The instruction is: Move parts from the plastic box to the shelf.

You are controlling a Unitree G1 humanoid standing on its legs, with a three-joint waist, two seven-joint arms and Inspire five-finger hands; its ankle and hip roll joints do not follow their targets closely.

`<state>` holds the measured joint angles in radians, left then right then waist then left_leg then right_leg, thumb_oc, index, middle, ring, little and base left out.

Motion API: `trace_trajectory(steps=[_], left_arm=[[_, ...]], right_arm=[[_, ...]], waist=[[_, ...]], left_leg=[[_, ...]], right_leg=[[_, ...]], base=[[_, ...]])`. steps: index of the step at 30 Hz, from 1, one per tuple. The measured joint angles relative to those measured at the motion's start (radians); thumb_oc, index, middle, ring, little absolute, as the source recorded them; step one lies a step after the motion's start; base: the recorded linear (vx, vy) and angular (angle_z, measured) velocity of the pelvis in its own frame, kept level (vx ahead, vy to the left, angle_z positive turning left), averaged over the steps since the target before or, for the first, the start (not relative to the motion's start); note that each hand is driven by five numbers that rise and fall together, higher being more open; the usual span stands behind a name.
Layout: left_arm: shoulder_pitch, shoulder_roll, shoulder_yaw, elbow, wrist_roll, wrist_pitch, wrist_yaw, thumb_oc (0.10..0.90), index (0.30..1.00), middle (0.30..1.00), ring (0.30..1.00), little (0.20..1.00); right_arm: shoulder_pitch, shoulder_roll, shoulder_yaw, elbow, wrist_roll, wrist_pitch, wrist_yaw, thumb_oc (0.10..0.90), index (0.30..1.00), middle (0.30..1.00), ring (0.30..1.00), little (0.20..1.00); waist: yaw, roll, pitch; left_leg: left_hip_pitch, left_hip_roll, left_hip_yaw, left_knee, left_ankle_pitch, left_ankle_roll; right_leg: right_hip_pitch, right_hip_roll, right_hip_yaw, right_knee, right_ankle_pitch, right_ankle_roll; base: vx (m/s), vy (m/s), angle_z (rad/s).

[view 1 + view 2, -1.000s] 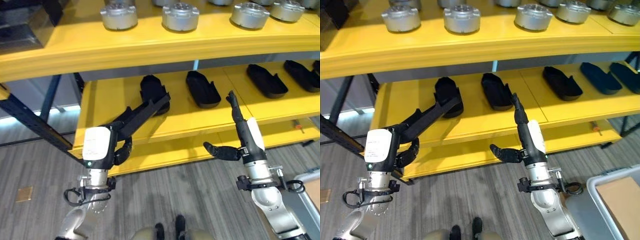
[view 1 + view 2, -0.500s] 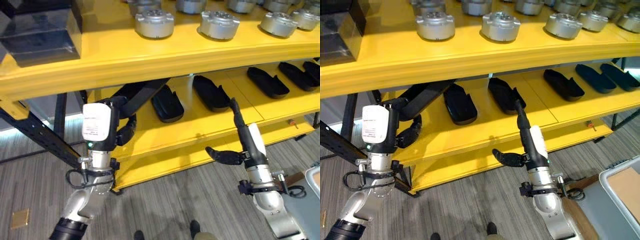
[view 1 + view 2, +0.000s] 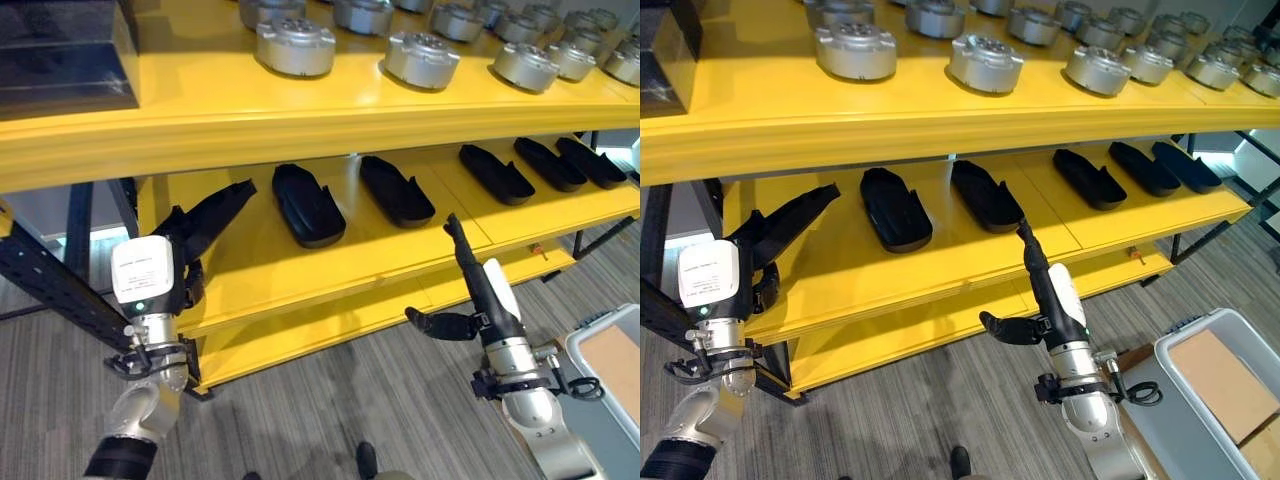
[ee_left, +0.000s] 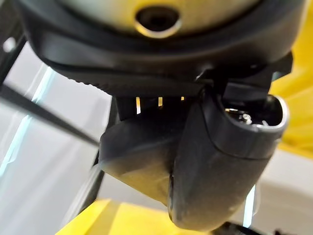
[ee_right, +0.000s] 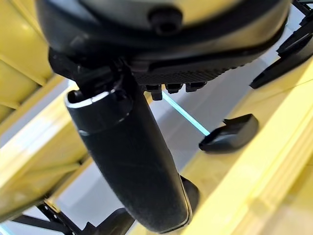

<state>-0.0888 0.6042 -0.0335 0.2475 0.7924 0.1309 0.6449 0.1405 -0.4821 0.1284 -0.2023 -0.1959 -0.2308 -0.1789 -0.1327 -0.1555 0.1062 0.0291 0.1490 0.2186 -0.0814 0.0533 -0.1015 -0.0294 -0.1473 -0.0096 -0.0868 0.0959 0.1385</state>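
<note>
Both hands are raised in front of the yellow shelf, the left carrying a part. Left hand has its part extended flat toward the middle tier, tip just short of the nearest black moulded part; held in closed fingers. Right hand has fingers straight and pointing up at the tier's front edge, thumb stuck out sideways; released.

Middle tier holds a row of black parts, running off to the right, where the far ones get hard to tell apart. Top tier carries round silver metal parts in a row, the rear ones cut off by the frame edge. A dark block sits at the top tier's left end, partly cropped; can't tell what it is.

Grey plastic box is on the floor at lower right, cut off by the frame. Inside, a brown cardboard sheet covers whatever lies beneath.
</note>
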Motion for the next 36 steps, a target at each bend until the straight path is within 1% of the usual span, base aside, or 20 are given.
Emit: trace_trajectory(steps=[3, 6, 9, 11, 14, 15, 18, 22, 23, 26, 30, 31, 34, 36], left_arm=[[-0.006, -0.007, 0.004, 0.02, -0.005, 0.022, 0.001, 0.4, 0.3, 0.3, 0.3, 0.3], [-0.017, -0.044, 0.044, 0.02, -0.043, 0.03, 0.015, 0.4, 0.3, 0.3, 0.3, 0.3], [-0.022, -0.046, 0.092, 0.02, -0.055, 0.062, 0.039, 0.4, 0.3, 0.3, 0.3, 0.3], [-0.026, -0.047, 0.11, 0.02, -0.084, 0.074, 0.056, 0.4, 0.3, 0.3, 0.3, 0.3], [-0.034, -0.047, 0.13, 0.02, -0.088, 0.088, 0.073, 0.4, 0.3, 0.3, 0.3, 0.3], [-0.047, -0.047, 0.139, 0.023, -0.122, 0.089, 0.087, 0.4, 0.3, 0.3, 0.3, 0.3], [-0.102, -0.046, 0.164, 0.077, -0.14, 0.108, 0.107, 0.4, 0.3, 0.3, 0.3, 0.3], [-0.114, -0.046, 0.183, 0.104, -0.175, 0.115, 0.109, 0.4, 0.3, 0.3, 0.3, 0.3], [-0.12, -0.046, 0.185, 0.106, -0.202, 0.117, 0.109, 0.4, 0.3, 0.3, 0.3, 0.3], [-0.132, -0.045, 0.188, 0.106, -0.218, 0.124, 0.116, 0.4, 0.3, 0.3, 0.3, 0.3], [-0.153, -0.035, 0.188, 0.108, -0.237, 0.129, 0.132, 0.4, 0.3, 0.3, 0.3, 0.3], [-0.173, -0.033, 0.188, 0.122, -0.238, 0.13, 0.134, 0.4, 0.3, 0.3, 0.3, 0.3], [-0.222, -0.029, 0.186, 0.186, -0.24, 0.131, 0.135, 0.4, 0.3, 0.3, 0.3, 0.3], [-0.239, -0.026, 0.186, 0.187, -0.269, 0.131, 0.137, 0.4, 0.3, 0.3, 0.3, 0.3]], right_arm=[[0.001, -0.011, 0.006, 0.0, 0.001, 0.0, 0.001, 0.9, 1.0, 1.0, 1.0, 1.0], [0.001, -0.034, 0.022, -0.001, 0.001, 0.0, 0.009, 0.9, 1.0, 1.0, 1.0, 1.0], [0.006, -0.047, 0.027, -0.009, 0.003, 0.0, 0.027, 0.9, 1.0, 1.0, 1.0, 1.0], [0.013, -0.05, 0.027, -0.02, 0.003, 0.0, 0.03, 0.9, 1.0, 1.0, 1.0, 1.0], [0.014, -0.064, 0.027, -0.031, 0.003, -0.001, 0.032, 0.9, 1.0, 1.0, 1.0, 1.0], [0.014, -0.073, 0.027, -0.031, 0.003, -0.001, 0.039, 0.9, 1.0, 1.0, 1.0, 1.0], [0.013, -0.082, 0.027, -0.032, 0.003, -0.002, 0.043, 0.9, 1.0, 1.0, 1.0, 1.0], [0.012, -0.083, 0.029, -0.033, 0.004, -0.002, 0.044, 0.9, 1.0, 1.0, 1.0, 1.0], [0.011, -0.083, 0.03, -0.035, 0.004, -0.002, 0.044, 0.9, 1.0, 1.0, 1.0, 1.0], [0.008, -0.083, 0.051, -0.036, 0.004, -0.002, 0.049, 0.9, 1.0, 1.0, 1.0, 1.0], [0.0, -0.085, 0.055, -0.04, 0.005, -0.004, 0.054, 0.9, 1.0, 1.0, 1.0, 1.0], [-0.003, -0.086, 0.055, -0.04, 0.014, -0.004, 0.057, 0.9, 1.0, 1.0, 1.0, 1.0], [-0.007, -0.09, 0.055, -0.04, 0.024, -0.004, 0.065, 0.9, 1.0, 1.0, 1.0, 1.0], [-0.018, -0.09, 0.056, -0.04, 0.031, -0.004, 0.065, 0.9, 1.0, 1.0, 1.0, 1.0]], waist=[[-0.003, 0.001, 0.001], [-0.004, 0.0, 0.001], [-0.007, -0.002, 0.003], [-0.007, -0.003, 0.004], [-0.005, -0.004, 0.009], [-0.007, -0.008, 0.012], [-0.006, -0.02, 0.025], [-0.008, -0.037, 0.049], [-0.007, -0.043, 0.06], [-0.006, -0.06, 0.077], [-0.007, -0.066, 0.083], [-0.007, -0.066, 0.092], [-0.013, -0.068, 0.096], [-0.017, -0.071, 0.101]], left_leg=[[-0.003, 0.02, 0.002, 0.0, 0.005, -0.008], [-0.016, 0.033, 0.009, 0.0, 0.011, -0.017], [-0.028, 0.057, 0.02, 0.0, 0.018, -0.028], [-0.028, 0.065, 0.022, 0.0, 0.019, -0.03], [-0.029, 0.075, 0.023, 0.0, 0.02, -0.032], [-0.031, 0.078, 0.024, 0.0, 0.021, -0.034], [-0.044, 0.08, 0.025, 0.0, 0.026, -0.04], [-0.044, 0.081, 0.026, 0.0, 0.027, -0.041], [-0.044, 0.082, 0.026, 0.0, 0.027, -0.042], [-0.047, 0.092, 0.026, 0.0, 0.029, -0.045], [-0.062, 0.099, 0.027, 0.0, 0.031, -0.049], [-0.064, 0.098, 0.027, 0.0, 0.032, -0.05], [-0.066, 0.099, 0.029, 0.0, 0.032, -0.05], [-0.079, 0.099, 0.033, 0.0, 0.033, -0.052]], right_leg=[[-0.005, 0.016, 0.0, -0.001, 0.0, -0.002], [-0.024, 0.034, 0.002, -0.001, 0.008, -0.013], [-0.04, 0.056, 0.005, -0.001, 0.012, -0.019], [-0.041, 0.066, 0.005, -0.001, 0.011, -0.021], [-0.043, 0.076, 0.005, -0.001, 0.011, -0.021], [-0.047, 0.079, 0.007, -0.004, 0.011, -0.022], [-0.063, 0.083, 0.013, -0.001, 0.019, -0.033], [-0.067, 0.085, 0.019, 0.0, 0.022, -0.037], [-0.067, 0.086, 0.02, 0.0, 0.023, -0.038], [-0.069, 0.095, 0.019, 0.0, 0.023, -0.039], [-0.085, 0.102, 0.02, 0.0, 0.026, -0.042], [-0.086, 0.102, 0.02, 0.0, 0.027, -0.044], [-0.09, 0.103, 0.023, 0.0, 0.027, -0.044], [-0.103, 0.103, 0.025, 0.0, 0.03, -0.046]], base=[[-0.02, -0.061, -0.04], [-0.02, -0.069, -0.1], [-0.01, -0.066, -0.09], [0.0, -0.038, -0.06], [-0.01, -0.054, -0.03], [-0.02, -0.066, -0.05], [-0.02, -0.039, -0.05], [-0.02, -0.033, -0.04], [0.0, 0.0, 0.0], [0.0, 0.0, 0.0], [0.0, 0.0, 0.0], [0.0, 0.0, 0.0], [0.0, 0.0, 0.0], [0.0, 0.0, 0.0]])
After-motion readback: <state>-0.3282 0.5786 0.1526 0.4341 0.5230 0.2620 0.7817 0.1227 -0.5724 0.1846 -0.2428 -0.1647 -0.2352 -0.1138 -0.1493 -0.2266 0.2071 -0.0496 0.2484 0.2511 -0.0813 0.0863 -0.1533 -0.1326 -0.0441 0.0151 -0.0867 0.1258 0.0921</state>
